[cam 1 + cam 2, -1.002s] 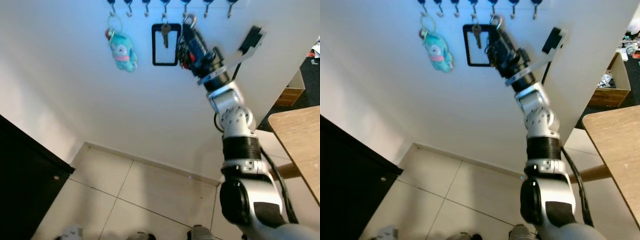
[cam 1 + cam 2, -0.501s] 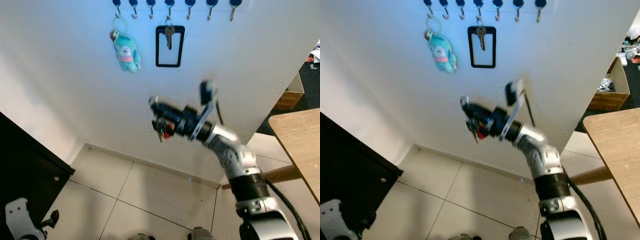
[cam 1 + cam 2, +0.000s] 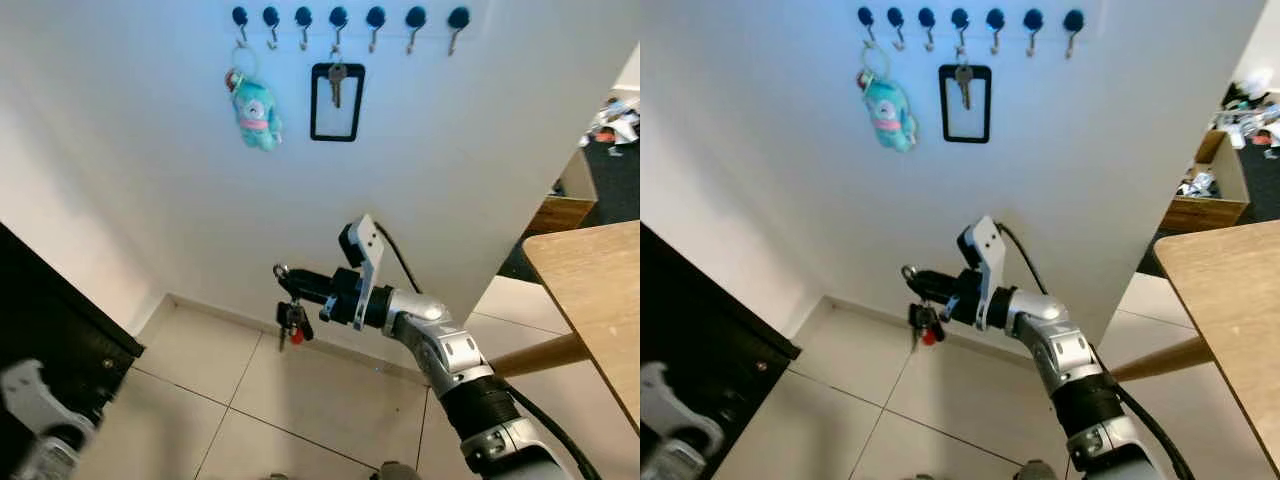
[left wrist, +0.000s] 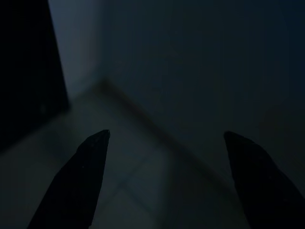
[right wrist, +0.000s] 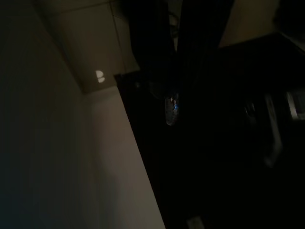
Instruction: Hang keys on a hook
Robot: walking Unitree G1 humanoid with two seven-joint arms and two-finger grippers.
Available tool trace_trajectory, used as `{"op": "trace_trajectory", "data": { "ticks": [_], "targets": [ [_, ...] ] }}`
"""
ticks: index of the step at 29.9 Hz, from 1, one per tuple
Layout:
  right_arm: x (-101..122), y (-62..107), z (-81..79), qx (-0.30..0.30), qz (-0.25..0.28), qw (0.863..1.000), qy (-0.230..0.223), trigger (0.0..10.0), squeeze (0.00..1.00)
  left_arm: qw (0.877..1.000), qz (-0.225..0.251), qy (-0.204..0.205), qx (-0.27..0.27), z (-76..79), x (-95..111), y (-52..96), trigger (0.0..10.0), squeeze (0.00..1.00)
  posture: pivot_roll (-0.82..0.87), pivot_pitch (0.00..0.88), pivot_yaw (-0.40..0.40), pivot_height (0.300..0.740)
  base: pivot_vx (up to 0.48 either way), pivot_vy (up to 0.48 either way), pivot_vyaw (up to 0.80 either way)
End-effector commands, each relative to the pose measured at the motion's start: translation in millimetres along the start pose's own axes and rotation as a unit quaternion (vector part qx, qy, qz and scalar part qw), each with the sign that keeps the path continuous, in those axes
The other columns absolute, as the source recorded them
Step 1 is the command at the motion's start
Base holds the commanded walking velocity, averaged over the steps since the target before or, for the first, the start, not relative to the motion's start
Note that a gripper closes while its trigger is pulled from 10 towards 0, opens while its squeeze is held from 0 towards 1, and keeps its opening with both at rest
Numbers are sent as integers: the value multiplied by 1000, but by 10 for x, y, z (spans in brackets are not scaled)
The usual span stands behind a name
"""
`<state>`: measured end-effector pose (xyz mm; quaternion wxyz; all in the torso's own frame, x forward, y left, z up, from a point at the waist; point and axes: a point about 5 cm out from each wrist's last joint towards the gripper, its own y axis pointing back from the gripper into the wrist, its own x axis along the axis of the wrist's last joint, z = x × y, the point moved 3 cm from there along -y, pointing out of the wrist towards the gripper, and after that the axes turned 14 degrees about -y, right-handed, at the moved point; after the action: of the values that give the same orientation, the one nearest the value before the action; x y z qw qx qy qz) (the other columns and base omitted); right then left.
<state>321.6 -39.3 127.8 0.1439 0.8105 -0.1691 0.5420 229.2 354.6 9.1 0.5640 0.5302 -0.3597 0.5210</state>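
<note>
Down at the near edge the left gripper [image 4: 164, 181] is moving over the tiled floor [image 3: 300, 400], its two black fingers spread wide with nothing between them, out of the way while the other arm works. Next out, the right arm reaches forward and across, low in front of the white wall [image 3: 480, 150], and the right gripper [image 3: 288, 277] is pinched together on the ring of the keys [image 3: 291, 322], so the bunch with its red tag dangles freely below the fingertips; gripping by the ring looks deliberate, since that leaves the loop as the part to slip over a hook. Off to the robot's right sits the corner of a wooden table [image 3: 590, 290], and on its left a dark cabinet [image 3: 50, 320] against the wall. Now look up and farther: the row of hooks [image 3: 340, 20] with dark round caps runs along the top of the wall, well above the gripper. One carries a teal plush keychain [image 3: 256, 108], another a single key [image 3: 336, 82] hanging inside a black rectangular frame [image 3: 337, 102], and the hooks toward the robot's right look bare. So the keys are in hand but well short of the rack; my read is that the hanging itself is not yet done, and the arm needs a good lift before that ring can meet a free hook.
</note>
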Motion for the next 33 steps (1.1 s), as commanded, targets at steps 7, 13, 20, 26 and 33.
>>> {"op": "trace_trajectory", "data": {
  "ticks": [7,13,20,26,33],
  "targets": [
    [-155,34,54,-14,-38,999,21,10000,0,981,132,-1,-141,-175,695,199,10000,0,-51,80,104,740,0,0,0],
    [-140,64,40,-2,-38,999,23,10000,0,953,176,-16,-245,-67,1073,252,10000,0,-46,83,101,740,0,0,0],
    [-154,83,22,10,-40,999,21,10000,0,894,237,-29,-380,296,1551,292,10000,0,-40,80,95,740,0,0,0],
    [-164,83,-54,38,-44,998,18,10000,0,846,263,-48,-461,665,1841,288,10000,0,-38,77,93,740,0,0,0],
    [-124,103,-128,69,-38,997,12,10000,0,784,205,-86,-580,1047,1918,310,10000,0,-44,71,86,740,0,0,0]
  ]
}}
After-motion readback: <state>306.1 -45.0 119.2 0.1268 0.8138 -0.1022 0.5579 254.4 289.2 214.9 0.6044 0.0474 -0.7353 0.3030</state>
